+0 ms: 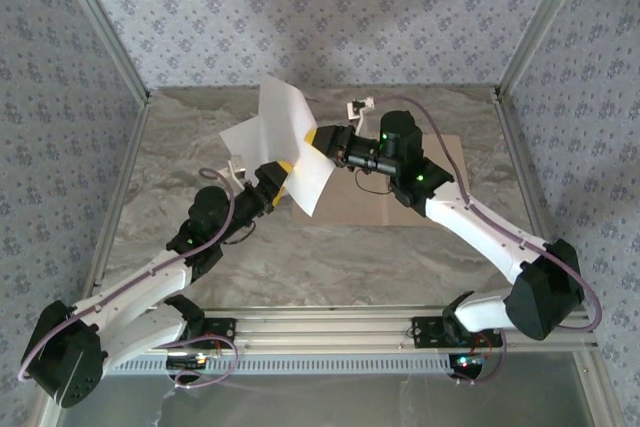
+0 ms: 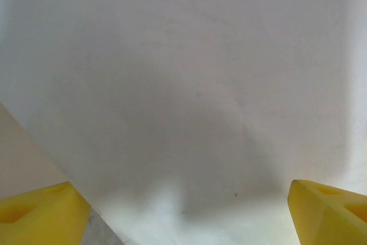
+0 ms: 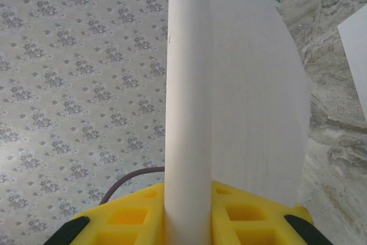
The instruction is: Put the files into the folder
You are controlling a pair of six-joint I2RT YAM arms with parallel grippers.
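The folder [image 1: 360, 209] lies flat on the table, tan and partly covered by the right arm, and I can't tell from here whether its cover is open. The files [image 1: 275, 132] are not in it: the white sheets are up in the air over its left end, fanned out and bent. The right gripper [image 1: 312, 139] has its yellow fingers pinched on the edge of a sheet, and in its wrist view the paper [image 3: 229, 84] stands upright out of the right gripper [image 3: 186, 210], curled into a soft fold, with another white corner off to the right. The left gripper [image 1: 285, 177] sits just below the sheets, and in its wrist view its jaws are spread wide, with the files [image 2: 189, 84] hanging close in front of the left gripper [image 2: 189, 216]. The table [image 1: 330, 267] is grey marbled stone, edged by an aluminium rail [image 1: 400, 332], and floral wallpaper [image 1: 300, 17] covers the walls.
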